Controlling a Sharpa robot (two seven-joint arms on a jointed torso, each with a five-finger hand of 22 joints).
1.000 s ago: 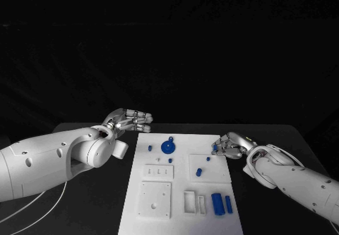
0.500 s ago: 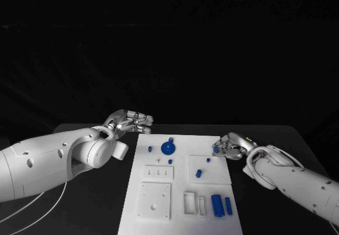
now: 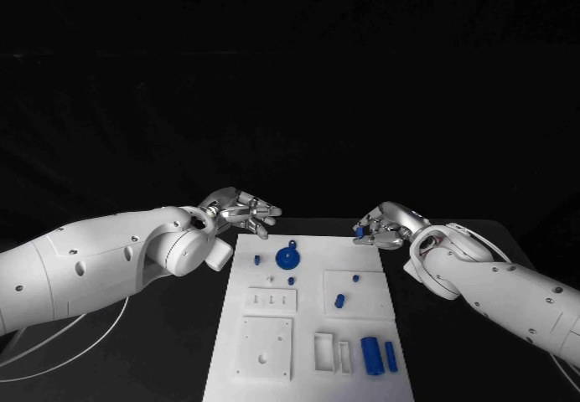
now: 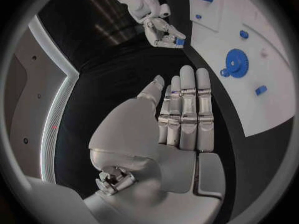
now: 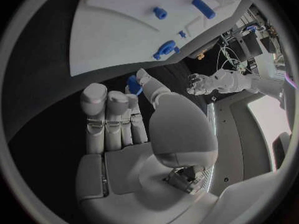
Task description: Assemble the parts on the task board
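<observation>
Small blue part (image 3: 360,229) pinched in right hand (image 3: 385,228) between thumb and a finger, off the far right corner of the task board (image 3: 312,335); vs. 1 s ago the hand has lifted and moved farther back, away from the board's right edge. Left hand (image 3: 242,209) holds nothing, fingers straight and side by side in the wrist view; it sits off the far left corner, shifted slightly toward the board since then. On the board: blue gear (image 3: 289,255) near the far end, small blue pegs (image 3: 339,299) mid-board, two blue cylinders (image 3: 380,355) at the near right. Nothing lies between the hands.
</observation>
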